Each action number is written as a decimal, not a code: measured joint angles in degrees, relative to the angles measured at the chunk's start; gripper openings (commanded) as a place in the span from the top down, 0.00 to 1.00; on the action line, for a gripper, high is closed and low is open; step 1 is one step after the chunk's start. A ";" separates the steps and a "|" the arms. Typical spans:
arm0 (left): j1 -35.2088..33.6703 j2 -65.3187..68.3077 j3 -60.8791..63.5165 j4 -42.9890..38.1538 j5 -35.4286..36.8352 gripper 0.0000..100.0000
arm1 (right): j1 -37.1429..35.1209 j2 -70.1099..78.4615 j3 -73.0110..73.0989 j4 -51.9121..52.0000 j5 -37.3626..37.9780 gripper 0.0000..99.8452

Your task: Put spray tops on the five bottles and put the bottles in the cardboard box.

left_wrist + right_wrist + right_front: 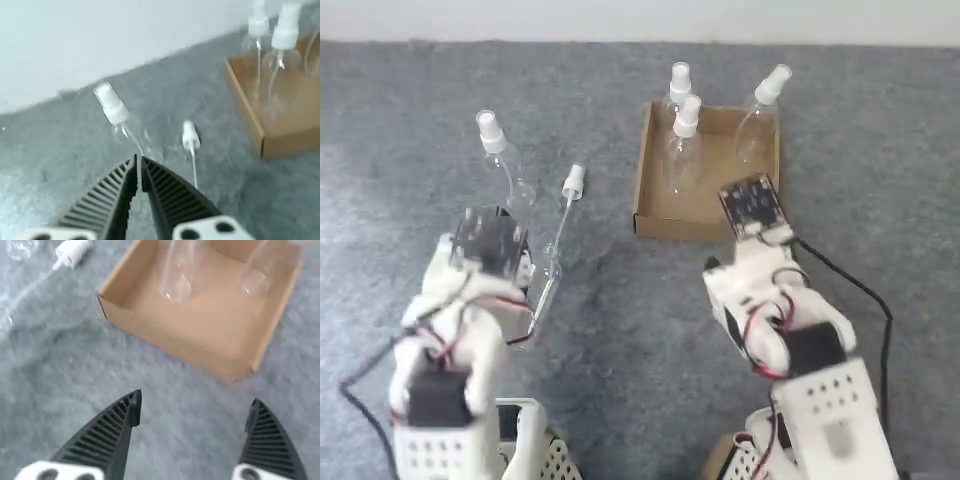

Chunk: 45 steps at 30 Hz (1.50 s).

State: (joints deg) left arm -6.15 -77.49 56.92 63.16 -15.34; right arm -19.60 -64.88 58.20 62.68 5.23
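While three bottles (pixel 682 160) are standing in the cardboard box (pixel 680 226), left tool (pixel 139 159) is sitting closed and empty, right tool (pixel 195 397) partly open; leaning bottle (pixel 548 270) centre-left likely needs boxing next.

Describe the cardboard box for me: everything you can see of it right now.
The cardboard box is a shallow, open-topped square tray of plain brown card with low upright walls. It sits flat on the grey table, ahead of the right arm. Three clear bottles with white spray tops stand upright inside it, leaving the near part of its floor bare. The right gripper, jaws open, hangs just short of the near wall without touching it.
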 measured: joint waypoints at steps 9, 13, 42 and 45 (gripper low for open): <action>1.93 42.99 -27.78 14.33 -0.53 0.80 | 0.70 -5.19 7.91 3.60 2.02 0.71; 0.62 53.10 -28.40 14.59 -1.05 0.77 | 0.70 -5.19 7.91 3.60 2.20 0.71; 1.41 76.48 -20.92 10.73 -8.62 0.86 | 0.70 -5.27 7.91 3.60 2.20 0.71; 4.04 76.48 -21.19 10.73 -3.60 0.91 | 0.70 -5.27 7.91 3.60 2.20 0.71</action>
State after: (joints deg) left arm -2.11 -1.01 35.74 73.89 -18.95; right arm -18.90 -70.15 66.11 66.29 7.43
